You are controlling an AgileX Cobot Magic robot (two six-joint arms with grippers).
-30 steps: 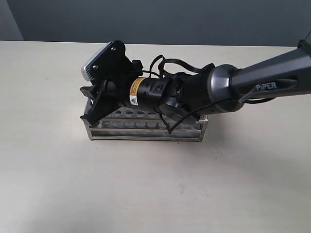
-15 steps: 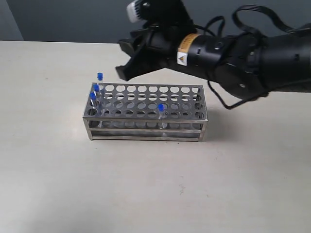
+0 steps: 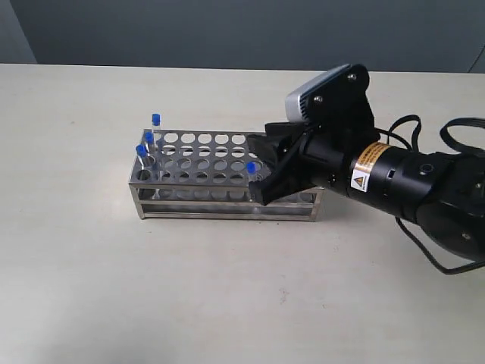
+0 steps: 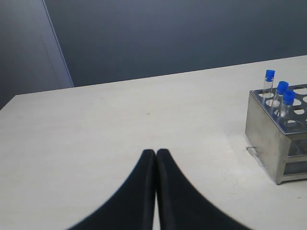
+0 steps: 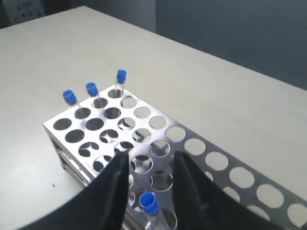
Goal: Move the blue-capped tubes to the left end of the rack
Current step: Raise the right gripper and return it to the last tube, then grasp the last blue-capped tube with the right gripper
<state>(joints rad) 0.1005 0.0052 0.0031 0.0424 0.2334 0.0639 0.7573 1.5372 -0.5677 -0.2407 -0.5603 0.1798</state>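
The shiny steel rack (image 3: 212, 156) stands mid-table. Three blue-capped tubes (image 3: 155, 119) (image 3: 149, 136) (image 3: 141, 150) stand in holes at its left end. A fourth blue-capped tube (image 3: 251, 167) stands in the front row near the middle. My right gripper (image 3: 262, 171) hangs open over the rack, one finger on each side of that lone tube (image 5: 148, 203), not touching it. The right wrist view shows the right gripper (image 5: 149, 161), the rack (image 5: 230, 167) and the three end tubes (image 5: 91, 89). My left gripper (image 4: 156, 152) is shut and empty over bare table, left of the rack (image 4: 266, 134).
The right arm's black body (image 3: 394, 182) stretches from the right edge over the rack's right end. The tan table (image 3: 91, 273) surrounds the rack. A dark wall (image 3: 242, 30) rises beyond the table's far edge.
The right gripper left the rack's left end, lifted up and behind, then came down at the right. It now straddles the lone middle tube. Three tubes stay at the left end.
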